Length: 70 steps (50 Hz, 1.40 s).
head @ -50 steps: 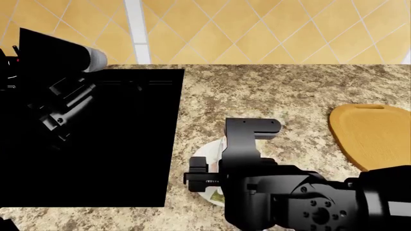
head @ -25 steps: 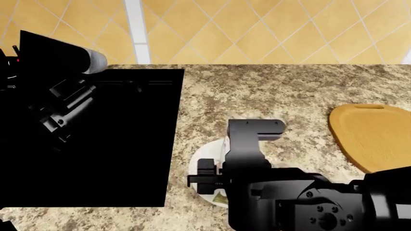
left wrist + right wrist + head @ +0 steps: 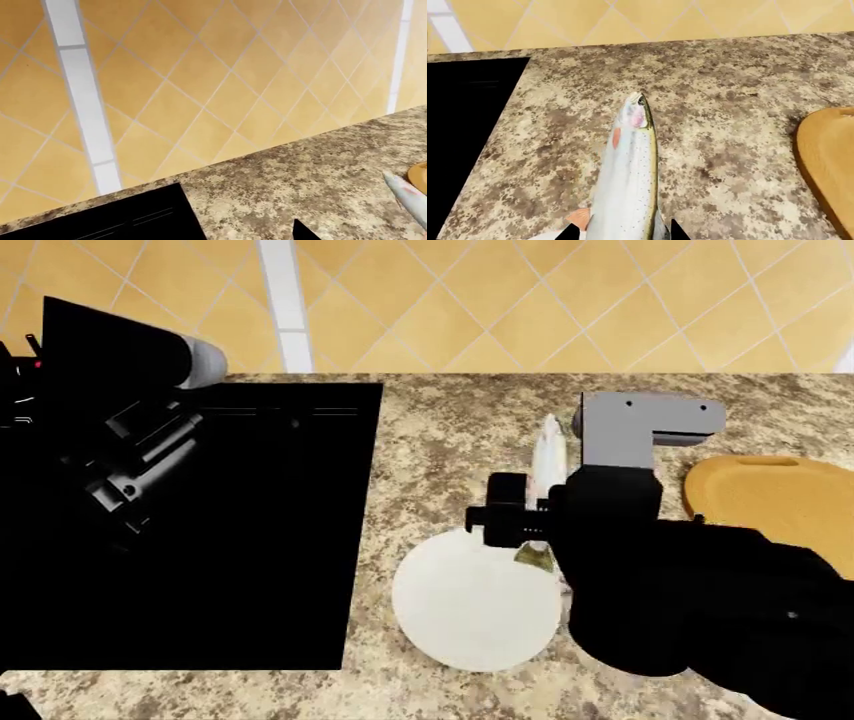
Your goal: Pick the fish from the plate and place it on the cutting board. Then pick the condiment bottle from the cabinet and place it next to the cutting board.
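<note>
My right gripper [image 3: 531,522] is shut on the fish [image 3: 627,170], gripping it near the tail, its fingertips [image 3: 570,232] on either side of the body. The silvery fish [image 3: 547,455] hangs above the counter just past the white plate [image 3: 467,610], head pointing at the back wall. The plate holds nothing. The wooden cutting board [image 3: 774,502] lies to the right, its edge [image 3: 830,160] beside the fish. My left gripper [image 3: 118,485] hovers over the black cooktop at the far left; its jaws are hard to make out. The condiment bottle is out of view.
A black cooktop [image 3: 240,540] fills the left of the speckled granite counter [image 3: 454,440]. An orange tiled wall [image 3: 534,300] stands behind the counter. The left wrist view catches the fish's head [image 3: 407,197] and a sliver of the cutting board [image 3: 420,175].
My right gripper has risen and moved toward the back and right with the fish in it. The plate is now uncovered. The left arm has stayed still.
</note>
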{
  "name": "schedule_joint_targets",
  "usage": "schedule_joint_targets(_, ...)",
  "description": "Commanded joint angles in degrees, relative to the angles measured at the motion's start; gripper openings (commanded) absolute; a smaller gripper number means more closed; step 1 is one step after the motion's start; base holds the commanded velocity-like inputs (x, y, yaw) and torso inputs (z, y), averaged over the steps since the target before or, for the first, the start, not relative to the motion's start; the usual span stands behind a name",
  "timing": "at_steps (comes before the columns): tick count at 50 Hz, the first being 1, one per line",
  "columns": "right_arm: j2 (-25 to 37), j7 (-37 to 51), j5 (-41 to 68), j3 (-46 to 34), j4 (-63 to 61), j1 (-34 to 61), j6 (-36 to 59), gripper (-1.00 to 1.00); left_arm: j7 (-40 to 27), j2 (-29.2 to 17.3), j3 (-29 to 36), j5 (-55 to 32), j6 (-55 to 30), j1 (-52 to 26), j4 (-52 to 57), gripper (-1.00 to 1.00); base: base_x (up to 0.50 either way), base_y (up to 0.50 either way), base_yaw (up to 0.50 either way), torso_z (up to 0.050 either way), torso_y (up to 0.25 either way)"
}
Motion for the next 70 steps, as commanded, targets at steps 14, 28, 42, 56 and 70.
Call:
schedule_joint_targets(14,20.40,-18.83,-10.05,0.83,11.36,8.20,10.85,-1.00,-1.34,-0.12,0.57,-1.05,0.55,0.42,-0.14,1.00,0.00,0.00,0.00,0.000,0.001)
schedule_joint_targets(28,19.30,-25.41,-12.20,-1.50,24.02,7.25,14.78,-1.00,-1.47,-0.73,1.14,-1.01,1.62,1.03,-0.33,1.00,0.00,0.00,0.00,0.000,0.001)
schedule_joint_targets(42,19.13,-26.45,-12.20,-3.44,32.69,6.22,18.18,-1.00,-1.75,-0.99,1.45,-1.27,2.28,1.36,-0.73,1.00,0.00,0.00,0.00,0.000,0.001)
schedule_joint_targets(56,16.51,-27.66,-11.23,-4.86,40.52,2.08,17.73,-1.00,-2.15,-1.23,2.08,-1.58,2.48,1.00,-1.11,1.00,0.00,0.00,0.00,0.001,0.001)
schedule_joint_targets(70,14.84,-26.11,-10.42,-4.97,45.50,0.85,17.67,-1.00,-2.33,-1.36,3.13,-1.40,3.17,1.14,-1.62,1.00,0.00,0.00,0.00,0.000,0.001)
